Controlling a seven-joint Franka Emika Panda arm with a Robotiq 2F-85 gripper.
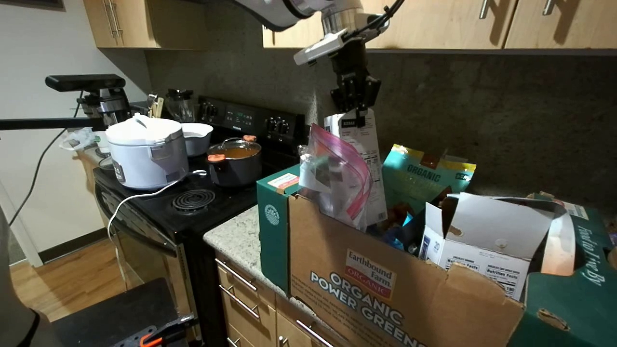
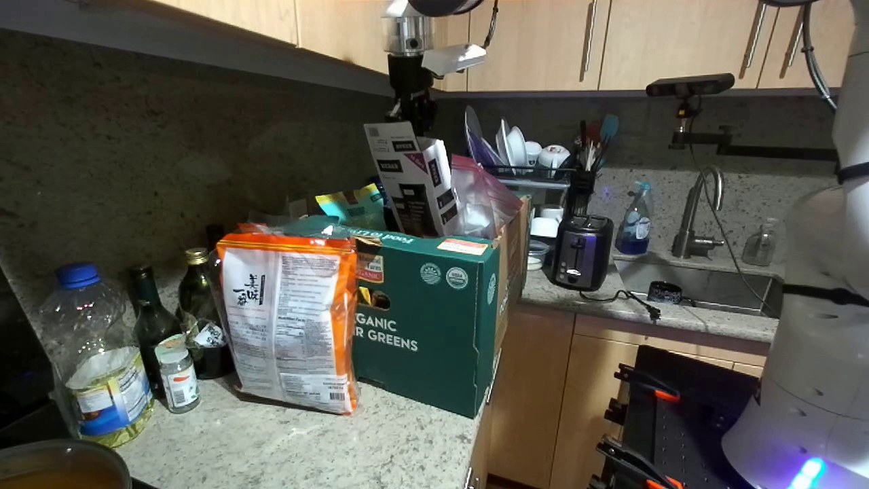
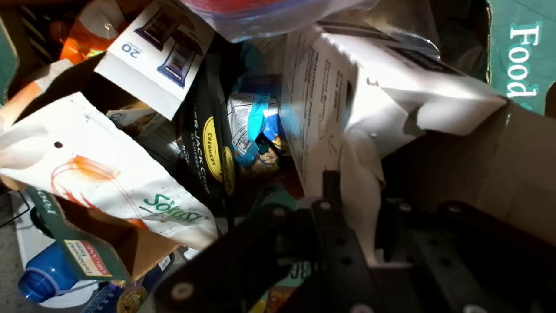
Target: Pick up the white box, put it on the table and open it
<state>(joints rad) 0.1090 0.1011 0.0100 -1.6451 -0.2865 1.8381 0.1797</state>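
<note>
Gripper clamped on top edge of the white box, a finger each side of the board. Box is tilted, lower part inside the big cardbd box, which sits on the table. In an exterior view the white box's dark-print face shows, flap up at top; wrist view gives a small-print side, mostly too blurred to quote.

Zip bag w/ pink seal right beside it in both exterior views; contents unclear. Teal bag, also in big cardbd box, says "ORGANIC". Wider white carton in there too, flap up, "Nutrition Facts" on side; wrist view adds "20" + pics of wrapped bars. Only wrist view reads the black pouch: yellow oval, "CREAMERY".

Big cardbd box: "Earthbound Farm ORGANIC", "ORGANIC POWER GREENS".

Further out, in an exterior view: orange-edged bag just beside big box's green side, "Nutrition Facts" + E. Asian chars; jug, blue cap, yellow liquid at btm; toaster; dish rack w/ plates. In an exterior view, stove w/ rice cooker, lid on, & pot, orange-brown contents thru glass lid.
</note>
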